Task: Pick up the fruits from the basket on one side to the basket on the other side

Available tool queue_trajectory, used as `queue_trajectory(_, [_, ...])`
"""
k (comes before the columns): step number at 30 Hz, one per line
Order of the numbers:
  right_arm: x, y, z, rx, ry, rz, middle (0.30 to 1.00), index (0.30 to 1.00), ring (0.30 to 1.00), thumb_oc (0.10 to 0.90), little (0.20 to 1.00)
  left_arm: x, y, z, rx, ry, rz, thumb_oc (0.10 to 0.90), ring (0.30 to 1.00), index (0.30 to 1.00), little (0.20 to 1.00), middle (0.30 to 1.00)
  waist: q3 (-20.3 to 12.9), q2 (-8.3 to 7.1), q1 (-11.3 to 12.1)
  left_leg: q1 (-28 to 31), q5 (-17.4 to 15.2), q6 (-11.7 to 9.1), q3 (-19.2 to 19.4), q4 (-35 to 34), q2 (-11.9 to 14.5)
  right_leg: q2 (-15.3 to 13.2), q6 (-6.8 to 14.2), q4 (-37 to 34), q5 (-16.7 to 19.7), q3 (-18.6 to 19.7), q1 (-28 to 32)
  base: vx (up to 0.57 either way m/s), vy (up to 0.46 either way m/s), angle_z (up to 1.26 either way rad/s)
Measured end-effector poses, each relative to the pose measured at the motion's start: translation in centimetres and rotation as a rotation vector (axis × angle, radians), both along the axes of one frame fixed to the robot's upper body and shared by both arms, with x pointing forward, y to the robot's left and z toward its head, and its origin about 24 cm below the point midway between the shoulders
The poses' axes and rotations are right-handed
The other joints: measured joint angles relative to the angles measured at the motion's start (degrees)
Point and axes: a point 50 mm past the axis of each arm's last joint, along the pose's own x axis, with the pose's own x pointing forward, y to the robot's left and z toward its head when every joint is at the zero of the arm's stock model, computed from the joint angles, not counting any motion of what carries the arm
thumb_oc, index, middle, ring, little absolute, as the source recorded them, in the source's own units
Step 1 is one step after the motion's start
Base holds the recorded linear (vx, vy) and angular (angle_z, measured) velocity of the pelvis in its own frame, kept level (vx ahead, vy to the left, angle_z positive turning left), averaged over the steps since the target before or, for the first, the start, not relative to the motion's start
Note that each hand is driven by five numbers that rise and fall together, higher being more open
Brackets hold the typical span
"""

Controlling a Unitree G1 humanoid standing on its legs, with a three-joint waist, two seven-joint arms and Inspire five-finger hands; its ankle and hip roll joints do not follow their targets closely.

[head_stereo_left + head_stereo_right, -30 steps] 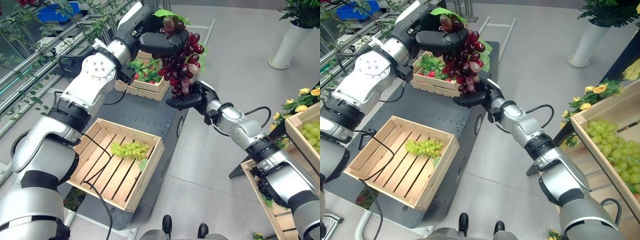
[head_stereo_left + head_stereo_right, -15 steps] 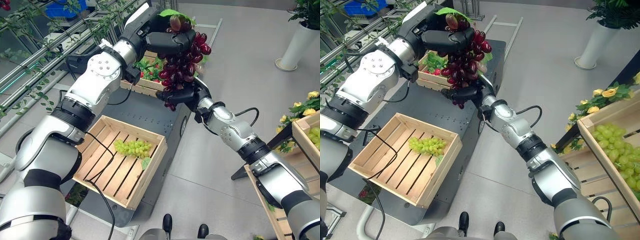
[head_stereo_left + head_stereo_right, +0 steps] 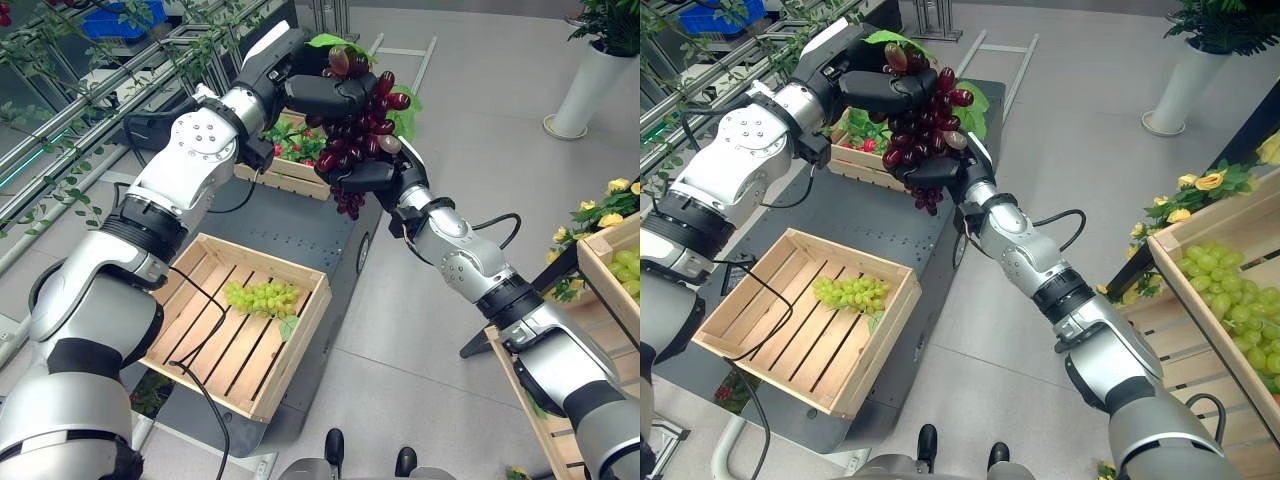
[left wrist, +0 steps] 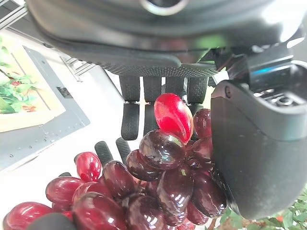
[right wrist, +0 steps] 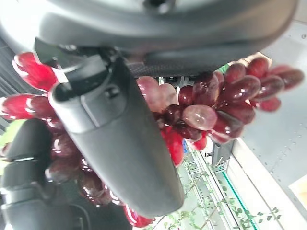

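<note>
A bunch of dark red grapes [image 3: 360, 135] with a green leaf hangs in the air above the far end of the grey cart [image 3: 270, 225]. My left hand [image 3: 325, 95] grips its top from the left, fingers curled over it. My right hand [image 3: 375, 175] has come in from the right and is still open around the lower part, with a few grapes dangling below it. In the right wrist view the thumb [image 5: 120, 143] lies across the grapes [image 5: 211, 115]. In the left wrist view the grapes [image 4: 163, 158] sit between the fingers [image 4: 144, 96] and the thumb.
A wooden crate [image 3: 300, 340] on the cart's near end holds green grapes [image 3: 262, 297]. Behind it stands a smaller crate [image 3: 285, 170] with leaves and red fruit. On the right, a crate [image 3: 1180, 290] on a stand holds more green grapes [image 3: 1230, 300]. A white planter [image 3: 585, 80] stands at the far right.
My right hand has risen from below the bunch and is still open around its lower part. The left hand keeps its hold on the top.
</note>
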Motion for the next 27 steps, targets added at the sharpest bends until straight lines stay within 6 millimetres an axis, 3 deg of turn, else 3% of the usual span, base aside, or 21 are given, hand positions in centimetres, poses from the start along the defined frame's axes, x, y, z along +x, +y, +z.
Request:
queue_trajectory(2, [0.0, 0.2, 0.0, 0.019, 0.003, 0.007, 0.900, 0.900, 0.900, 0.800, 0.900, 0.0, 0.0, 0.0, -0.005, 0.000, -0.002, 0.400, 0.300, 0.300, 0.300, 0.300, 0.00, 0.00, 0.00, 0.00, 0.00, 0.00, 0.00, 0.00, -0.01, 0.00, 0.00, 0.00, 0.00, 0.00, 0.00, 0.00, 0.000, 0.00])
queue_trajectory(3, [-0.1, 0.4, 0.0, 0.043, 0.012, 0.018, 0.300, 0.300, 0.300, 0.400, 0.300, 0.0, 0.0, 0.0, -0.017, 0.004, -0.006, 0.400, 0.300, 0.300, 0.300, 0.300, 0.00, 0.00, 0.01, 0.00, 0.00, 0.00, -0.01, 0.00, -0.01, -0.01, 0.00, 0.00, 0.00, -0.01, 0.01, 0.00, 0.000, 0.00])
queue_trajectory(20, [-0.7, 1.8, -0.2, 0.225, 0.023, 0.099, 0.300, 0.300, 0.300, 0.400, 0.300, -0.8, -1.1, 1.2, -0.079, -0.047, -0.087, 0.400, 0.300, 0.300, 0.300, 0.300, -0.01, 0.02, 0.12, 0.00, 0.01, -0.01, -0.12, 0.00, -0.01, -0.02, -0.01, 0.00, -0.01, -0.13, 0.05, 0.00, 0.000, 0.00])
queue_trajectory(21, [-0.7, 1.8, -0.2, 0.226, 0.021, 0.098, 0.300, 0.300, 0.300, 0.400, 0.300, -0.8, -1.1, 1.2, -0.082, -0.045, -0.089, 0.445, 0.368, 0.368, 0.368, 0.368, -0.01, 0.02, 0.06, 0.01, 0.01, -0.01, -0.11, 0.00, -0.01, -0.02, -0.01, 0.00, -0.01, -0.11, 0.04, 0.00, 0.000, 0.00])
queue_trajectory(22, [-0.7, 1.8, -0.2, 0.226, 0.020, 0.097, 0.300, 0.300, 0.300, 0.400, 0.300, -0.8, -1.1, 1.2, -0.081, -0.044, -0.093, 0.800, 0.900, 0.900, 0.900, 0.900, -0.01, 0.02, 0.06, 0.02, 0.01, -0.01, -0.08, 0.00, -0.01, -0.02, -0.01, 0.00, -0.01, -0.08, 0.04, 0.00, 0.000, 0.00])
queue_trajectory(27, [-0.6, 1.6, -0.1, 0.227, 0.014, 0.090, 0.300, 0.300, 0.300, 0.400, 0.300, -0.8, -1.2, 1.2, -0.081, -0.043, -0.097, 0.800, 0.900, 0.900, 0.900, 0.900, -0.01, 0.02, -0.03, 0.11, 0.01, -0.01, 0.03, 0.00, 0.01, -0.02, -0.01, 0.00, -0.01, 0.14, 0.03, 0.00, 0.000, 0.00])
